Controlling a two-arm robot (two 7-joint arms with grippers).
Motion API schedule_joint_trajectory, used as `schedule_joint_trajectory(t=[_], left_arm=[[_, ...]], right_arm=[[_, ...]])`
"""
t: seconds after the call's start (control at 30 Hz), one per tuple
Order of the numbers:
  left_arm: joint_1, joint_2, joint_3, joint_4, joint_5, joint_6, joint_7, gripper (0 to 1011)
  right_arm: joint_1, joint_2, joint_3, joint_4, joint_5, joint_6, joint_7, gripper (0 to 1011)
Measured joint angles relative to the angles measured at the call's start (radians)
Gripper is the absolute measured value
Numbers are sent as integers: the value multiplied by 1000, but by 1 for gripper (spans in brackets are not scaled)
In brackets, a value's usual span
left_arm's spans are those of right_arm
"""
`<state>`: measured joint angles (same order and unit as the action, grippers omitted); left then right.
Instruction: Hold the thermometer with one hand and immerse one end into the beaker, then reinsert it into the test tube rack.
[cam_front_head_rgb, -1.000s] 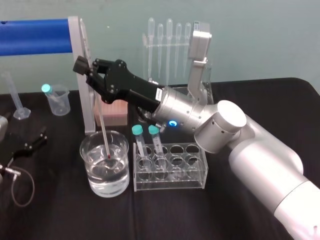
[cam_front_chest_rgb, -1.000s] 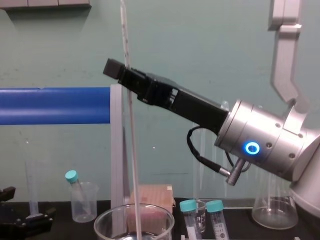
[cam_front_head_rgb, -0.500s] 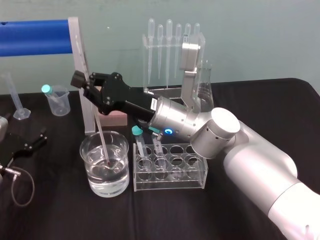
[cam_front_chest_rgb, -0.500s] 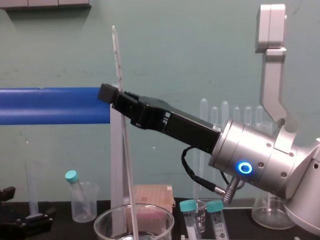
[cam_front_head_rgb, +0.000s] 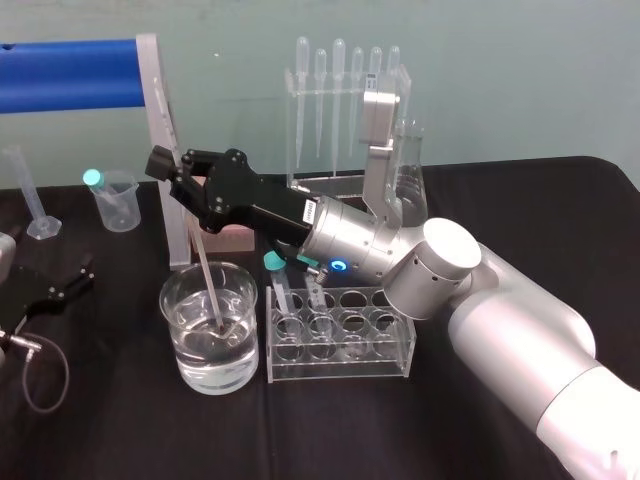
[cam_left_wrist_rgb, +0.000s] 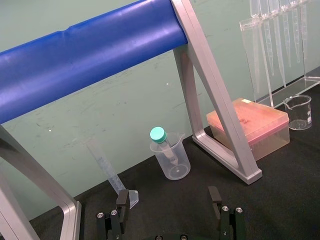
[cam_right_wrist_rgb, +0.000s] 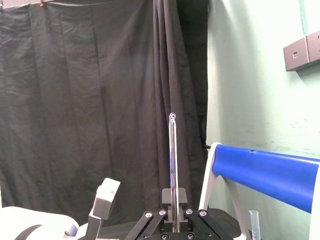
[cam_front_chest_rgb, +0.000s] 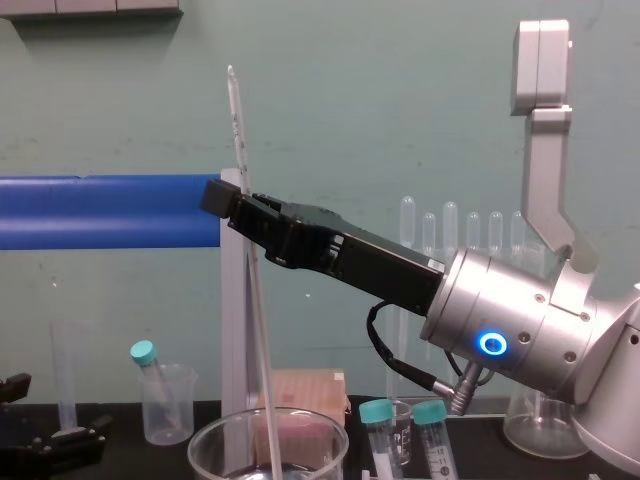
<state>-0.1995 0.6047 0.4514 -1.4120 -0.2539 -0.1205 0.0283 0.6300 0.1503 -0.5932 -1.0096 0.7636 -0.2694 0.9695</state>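
My right gripper (cam_front_head_rgb: 178, 172) is shut on the thermometer (cam_front_head_rgb: 203, 265), a long thin whitish rod held nearly upright. Its lower end stands in the water of the wide clear beaker (cam_front_head_rgb: 168, 300), just below the surface. In the chest view the rod (cam_front_chest_rgb: 255, 330) rises well above the right gripper (cam_front_chest_rgb: 238, 200) and drops into the beaker (cam_front_chest_rgb: 205, 440). The right wrist view shows the rod (cam_right_wrist_rgb: 173, 160) clamped between the jaws. The clear test tube rack (cam_front_head_rgb: 385, 345) stands just right of the beaker. My left gripper (cam_left_wrist_rgb: 169, 202) is held open above the table at far left (cam_front_head_rgb: 68, 282).
Two teal-capped tubes (cam_front_head_rgb: 277, 275) sit in the rack's left end. Behind are a blue bar on a grey frame (cam_front_head_rgb: 70, 75), a pink box (cam_front_head_rgb: 235, 238), a pipette stand (cam_front_head_rgb: 340, 90), a small plastic beaker (cam_front_head_rgb: 115, 200), a measuring cylinder (cam_front_head_rgb: 30, 195) and a flask (cam_front_head_rgb: 410, 175).
The right arm has come down and the thermometer has sunk deeper into the beaker. The rod's top has dropped into the chest view. The left arm is still.
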Motion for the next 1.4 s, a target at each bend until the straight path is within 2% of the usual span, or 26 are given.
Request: schedule_joint_trajectory(t=[1.4], left_arm=[[0,0,0,0,0,0,0,1008]], right_arm=[[-1,0,0,-2,0,2,-1,56]])
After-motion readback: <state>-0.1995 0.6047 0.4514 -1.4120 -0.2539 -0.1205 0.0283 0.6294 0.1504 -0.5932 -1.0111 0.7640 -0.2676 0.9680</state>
